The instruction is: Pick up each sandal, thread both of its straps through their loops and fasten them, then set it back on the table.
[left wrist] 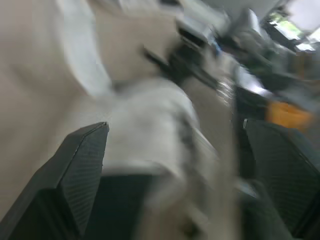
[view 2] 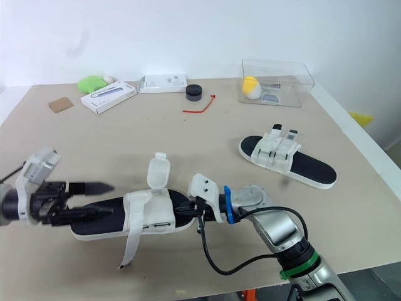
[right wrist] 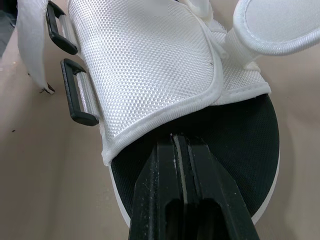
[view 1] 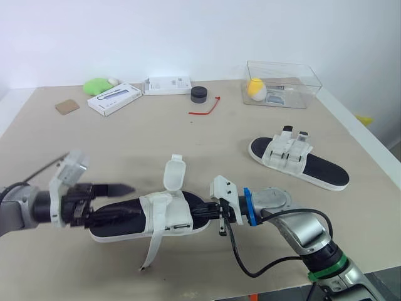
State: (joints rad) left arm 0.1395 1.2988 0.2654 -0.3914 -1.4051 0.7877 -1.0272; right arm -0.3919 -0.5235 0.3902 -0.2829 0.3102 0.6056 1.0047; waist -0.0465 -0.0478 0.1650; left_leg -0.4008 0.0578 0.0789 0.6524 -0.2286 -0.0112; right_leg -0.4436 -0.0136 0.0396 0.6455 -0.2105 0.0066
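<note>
While your right gripper (right wrist: 176, 142) presses its two black fingers, closed flat against each other, onto the black footbed of the near white-soled sandal with a white mesh upper (view 1: 164, 216), your left gripper (view 1: 133, 200) reaches over the same sandal from the opposite end. Its fingers are spread apart, one held above the footbed and the other out over the beige tabletop (view 1: 125, 144). You see the sandal near the table's front edge, between the two arms. Both of its straps are loose. The rounded white strap (view 1: 175, 174) stands upright from the upper. The long white strap (view 1: 150, 248) trails down toward the front edge, hanging beside the two black rectangular loops (right wrist: 73, 92) on the upper's side. Well apart, on your right, the second white-and-black sandal (view 1: 299, 164) lies flat on the table. Toward the far edge stand a clear plastic box (view 1: 307, 81) and a small black round cap (view 1: 199, 94), with a red twist of wire (view 1: 205, 109) just beside the cap
</note>
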